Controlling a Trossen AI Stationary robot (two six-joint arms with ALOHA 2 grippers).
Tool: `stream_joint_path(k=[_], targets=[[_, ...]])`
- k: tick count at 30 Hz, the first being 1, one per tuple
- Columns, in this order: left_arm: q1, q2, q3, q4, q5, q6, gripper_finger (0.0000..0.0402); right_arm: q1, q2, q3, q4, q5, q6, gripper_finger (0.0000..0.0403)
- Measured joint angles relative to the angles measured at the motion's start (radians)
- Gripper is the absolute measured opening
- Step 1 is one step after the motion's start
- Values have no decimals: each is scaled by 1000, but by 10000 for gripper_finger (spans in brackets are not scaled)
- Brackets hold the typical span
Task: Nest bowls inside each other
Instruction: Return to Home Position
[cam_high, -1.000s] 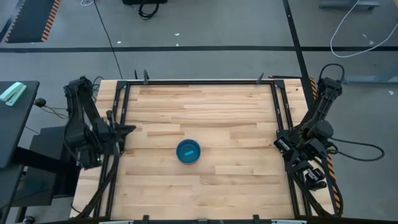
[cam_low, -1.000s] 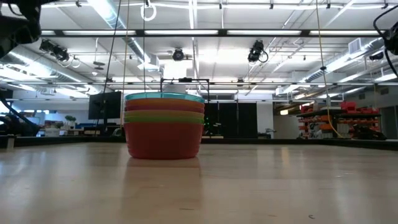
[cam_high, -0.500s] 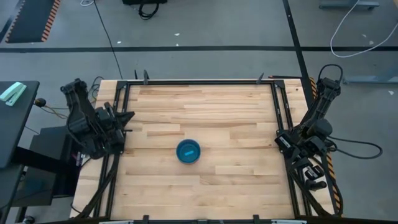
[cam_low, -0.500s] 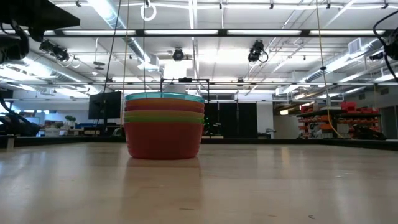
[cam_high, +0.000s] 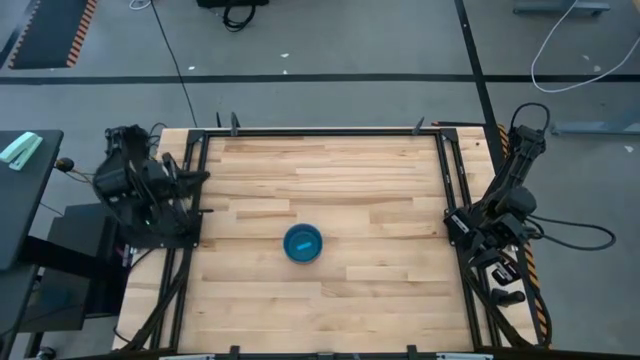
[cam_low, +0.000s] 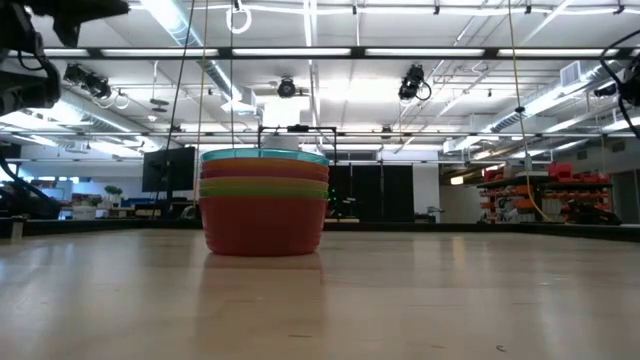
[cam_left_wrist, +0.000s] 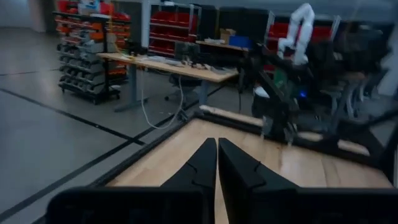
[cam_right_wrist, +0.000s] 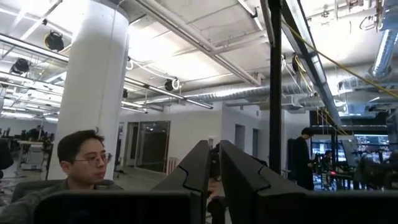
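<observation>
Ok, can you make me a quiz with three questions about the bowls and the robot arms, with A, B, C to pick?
1. Where on the table is the bowl stack? A) left edge B) near the middle C) far corner
2. What colour is the top bowl? A) blue B) pink C) white
3. How is the left gripper? A) wide open B) shut, empty C) shut on a bowl

Answers: 1 B, the high view shows it about central. 2 A, a blue rim tops the stack. 3 B, the left wrist view shows its fingers together with nothing between.
</observation>
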Motion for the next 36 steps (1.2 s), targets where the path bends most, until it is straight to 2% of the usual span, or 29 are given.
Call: stream_joint_path(k=[4,7,15,21,22,24,28,30,32,36], targets=[[22,2,133,34,-1,125,10,-27,-2,0,-2,0,11,48],[26,2,213,130,0,292,6,-47,-4,0,-3,0,28,48],[27,2,353,576,-1,892,26,-66,-36,0,-59,0,109,48],[27,2,385,991,15,1350,10,-66,-47,0,-81,0,121,48],[27,2,386,1057,48,1423,8,-66,-47,0,-86,0,129,48],[27,2,386,1177,182,1575,6,-66,-47,0,-99,0,145,48],[27,3,385,1394,617,1866,12,-66,-47,0,-116,0,164,48],[27,3,385,1471,792,1968,18,-66,-47,0,-116,0,165,48],[27,3,385,1519,899,2028,18,-66,-47,0,-116,0,164,48],[26,4,385,1523,1116,2037,9,-66,-47,3,-118,0,166,48]])
